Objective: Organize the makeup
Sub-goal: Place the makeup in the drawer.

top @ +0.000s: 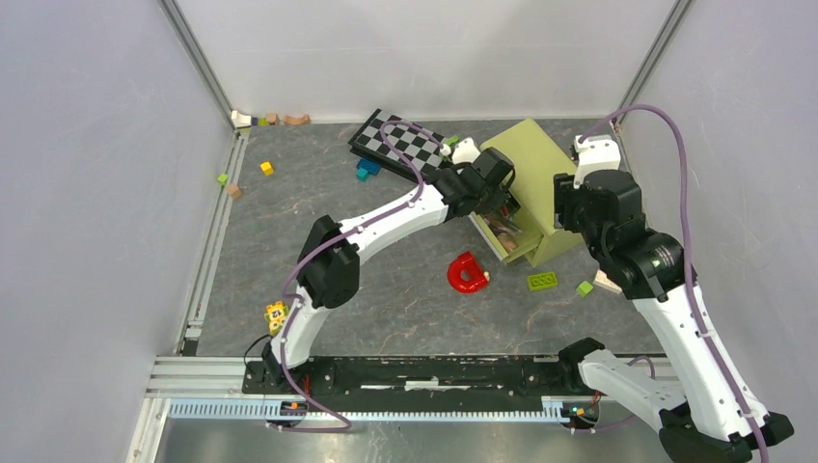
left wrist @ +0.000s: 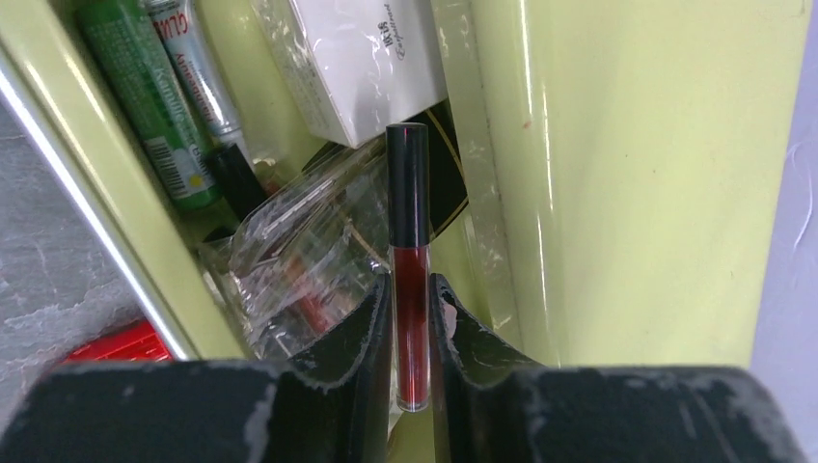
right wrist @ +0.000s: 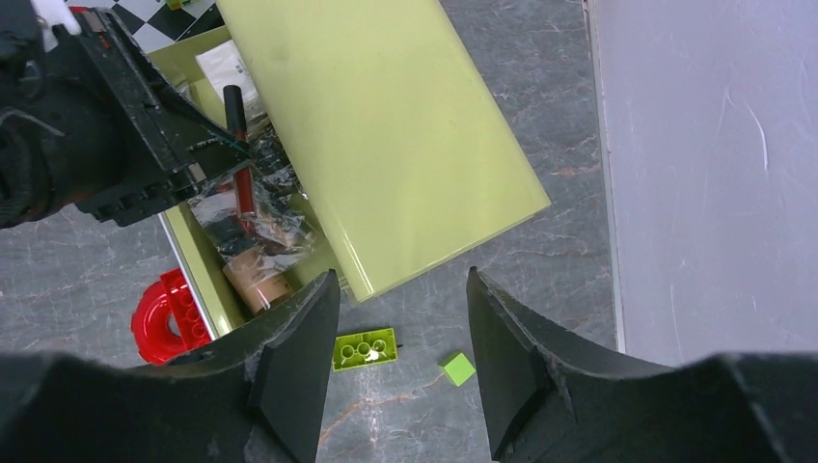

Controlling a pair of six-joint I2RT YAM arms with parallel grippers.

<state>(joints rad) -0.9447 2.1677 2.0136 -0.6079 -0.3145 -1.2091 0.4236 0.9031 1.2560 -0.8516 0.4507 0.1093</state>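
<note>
Though hidden from above, left fingers [left wrist: 359,338] pinch red gloss tube [left wrist: 409,275] | right fingers [right wrist: 301,352] spread, empty

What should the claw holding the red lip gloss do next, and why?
Probably dip a little and let go. The left claw is shut on the lip gloss, and the tube hangs right over the open drawer, so only the drop seems left.

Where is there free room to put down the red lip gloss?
Drawer crowded: tubes, white box, plastic bags. Table bare between the red horseshoe piece and base rail, also between left arm and yellow brick.
</note>
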